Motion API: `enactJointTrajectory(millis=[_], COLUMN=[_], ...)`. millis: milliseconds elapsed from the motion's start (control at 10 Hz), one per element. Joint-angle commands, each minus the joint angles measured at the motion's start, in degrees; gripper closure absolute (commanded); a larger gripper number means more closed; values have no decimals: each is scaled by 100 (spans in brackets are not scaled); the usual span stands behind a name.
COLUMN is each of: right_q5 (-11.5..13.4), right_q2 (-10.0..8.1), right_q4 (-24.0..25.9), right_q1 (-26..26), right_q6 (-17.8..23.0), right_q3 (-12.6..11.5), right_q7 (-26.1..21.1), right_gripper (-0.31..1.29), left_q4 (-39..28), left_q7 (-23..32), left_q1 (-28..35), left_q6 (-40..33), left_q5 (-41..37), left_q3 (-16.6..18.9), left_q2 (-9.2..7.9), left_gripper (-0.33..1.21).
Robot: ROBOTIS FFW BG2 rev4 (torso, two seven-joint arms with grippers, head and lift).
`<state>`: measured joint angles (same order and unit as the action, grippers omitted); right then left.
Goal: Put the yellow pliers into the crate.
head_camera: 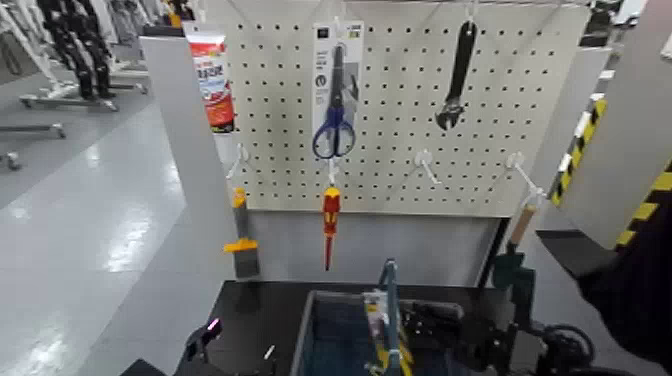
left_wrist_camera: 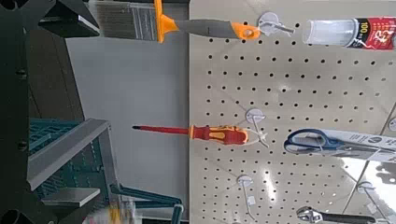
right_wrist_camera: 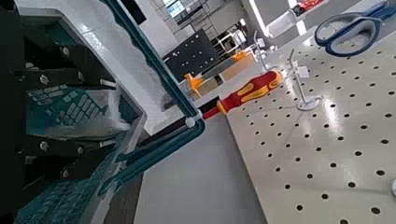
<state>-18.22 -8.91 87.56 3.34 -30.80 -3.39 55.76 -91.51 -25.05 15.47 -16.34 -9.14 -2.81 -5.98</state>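
- Pliers (head_camera: 374, 318): only yellow patches show, low in the head view, just beside the crate's handle (head_camera: 388, 285) and within the crate's outline. I cannot tell whether they lie on its floor or hang above it. A pale sheet (right_wrist_camera: 93, 114) inside the crate in the right wrist view may be their card.
- Crate (head_camera: 306, 335): on the dark table (head_camera: 250, 310) below the pegboard (head_camera: 400, 110), open side up, handle arched over the middle.
- Right gripper (head_camera: 445, 328): low at the crate's right side, close to the yellow patches. Its fingers are opening.
- Left gripper (head_camera: 200, 340): above the table left of the crate, apart from it, idle. Its fingers are open.
- Step in hand, as judged: delivery of the pliers into the crate, at or near release.
- Method: keep the pliers low and clear of the handle, on one side of it, over the open floor and not over the rim.
- Method: let go only once the card is below the rim, so it cannot tip out.
- Method: draw the gripper straight up, away from the handle and slatted wall.
- Not to be disturbed: screwdriver (head_camera: 330, 215), hanging above the crate's far edge, and scissors (head_camera: 334, 130).
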Motion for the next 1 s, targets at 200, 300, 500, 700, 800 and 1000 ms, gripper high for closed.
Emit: enactJointTrajectory(millis=[200, 300, 500, 700, 800, 1000], right_q5=[-23, -32, -41, 91, 161, 188], right_q2=[3, 3, 12, 91, 170, 276], right_q4=[86, 103, 261, 657, 842, 1000], right_q1=[-8, -17, -96, -404, -676, -1248], right_q6=[4, 4, 163, 707, 1217, 2228], right_q3=[-57, -66, -109, -171, -189, -145], right_q7=[-21, -30, -197, -953, -1480, -2482], right_gripper=[9, 9, 11, 11, 11, 12], left_q4=[2, 2, 2, -7, -7, -7], left_q7=[0, 0, 0, 0, 0, 0], left_q1=[9, 9, 9, 18, 18, 35], left_q6=[0, 0, 0, -9, -9, -18], left_q5=[0, 0, 0, 0, -9, -9], left_q3=[0, 0, 0, 0, 0, 18], left_q2=[0, 0, 0, 0, 0, 0], left_gripper=[10, 10, 10, 10, 10, 10])
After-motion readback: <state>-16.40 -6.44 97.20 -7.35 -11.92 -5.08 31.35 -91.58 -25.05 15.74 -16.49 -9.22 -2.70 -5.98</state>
